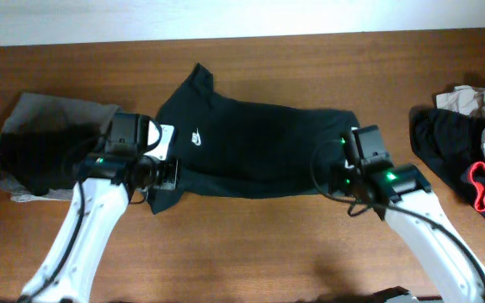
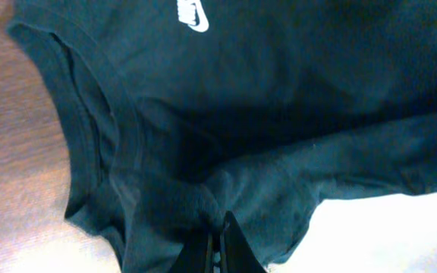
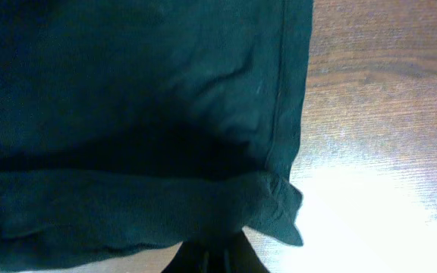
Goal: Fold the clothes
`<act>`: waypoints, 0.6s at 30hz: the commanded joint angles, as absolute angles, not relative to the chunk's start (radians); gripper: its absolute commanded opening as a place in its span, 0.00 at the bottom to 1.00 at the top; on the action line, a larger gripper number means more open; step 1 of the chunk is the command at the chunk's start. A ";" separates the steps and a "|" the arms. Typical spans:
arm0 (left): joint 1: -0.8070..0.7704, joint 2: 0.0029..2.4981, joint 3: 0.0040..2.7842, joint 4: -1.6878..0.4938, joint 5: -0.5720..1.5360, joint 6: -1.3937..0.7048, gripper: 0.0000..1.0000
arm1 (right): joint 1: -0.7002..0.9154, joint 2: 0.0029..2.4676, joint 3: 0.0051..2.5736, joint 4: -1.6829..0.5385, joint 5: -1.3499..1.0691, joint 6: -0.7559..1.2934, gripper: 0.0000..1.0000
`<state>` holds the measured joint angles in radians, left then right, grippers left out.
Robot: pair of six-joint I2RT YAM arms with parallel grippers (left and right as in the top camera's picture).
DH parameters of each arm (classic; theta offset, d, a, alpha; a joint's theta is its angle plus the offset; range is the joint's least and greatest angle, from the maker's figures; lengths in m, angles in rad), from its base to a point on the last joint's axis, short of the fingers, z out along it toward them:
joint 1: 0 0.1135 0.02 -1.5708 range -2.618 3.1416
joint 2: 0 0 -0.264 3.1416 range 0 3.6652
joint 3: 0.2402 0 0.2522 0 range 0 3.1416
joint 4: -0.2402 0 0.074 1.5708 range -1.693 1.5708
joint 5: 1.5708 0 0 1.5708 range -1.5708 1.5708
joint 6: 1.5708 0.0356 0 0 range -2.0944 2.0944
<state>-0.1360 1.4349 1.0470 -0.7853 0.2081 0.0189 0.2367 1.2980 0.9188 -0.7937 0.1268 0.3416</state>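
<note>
**Overhead.** The black T-shirt (image 1: 259, 147) lies spread sideways across the middle of the counter (image 1: 251, 252). Its white logo (image 1: 196, 135) faces up, the collar end is to the left and the hem end to the right. The left end effector (image 1: 165, 172) meets the near edge at the collar end, and the right end effector (image 1: 349, 164) meets it at the hem end. A grey-and-black stack (image 1: 32, 147) sits at far left. A crumpled heap (image 1: 470, 164) with red trim sits at far right, apparently unfolded.

**Left wrist.** The left end effector (image 2: 220, 241) is closed, pinching bunched cloth on the near edge, beside the collar (image 2: 89, 136).

**Right wrist.** The right end effector (image 3: 218, 256) is closed on the near corner by the hem (image 3: 283, 98).

**Progress.** Early: both near corners are gripped, the first lengthwise fold is not yet laid over, and every later fold remains.
</note>
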 commanded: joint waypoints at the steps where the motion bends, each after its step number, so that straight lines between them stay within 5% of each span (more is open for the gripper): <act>1: -0.134 1.480 1.065 -0.757 0.202 0.043 0.00 | 0.240 1.353 0.936 -0.751 0.220 0.353 0.05; 18: -0.134 1.520 1.067 -0.567 0.159 0.086 0.00 | 0.188 1.425 0.936 -0.579 0.299 0.353 0.08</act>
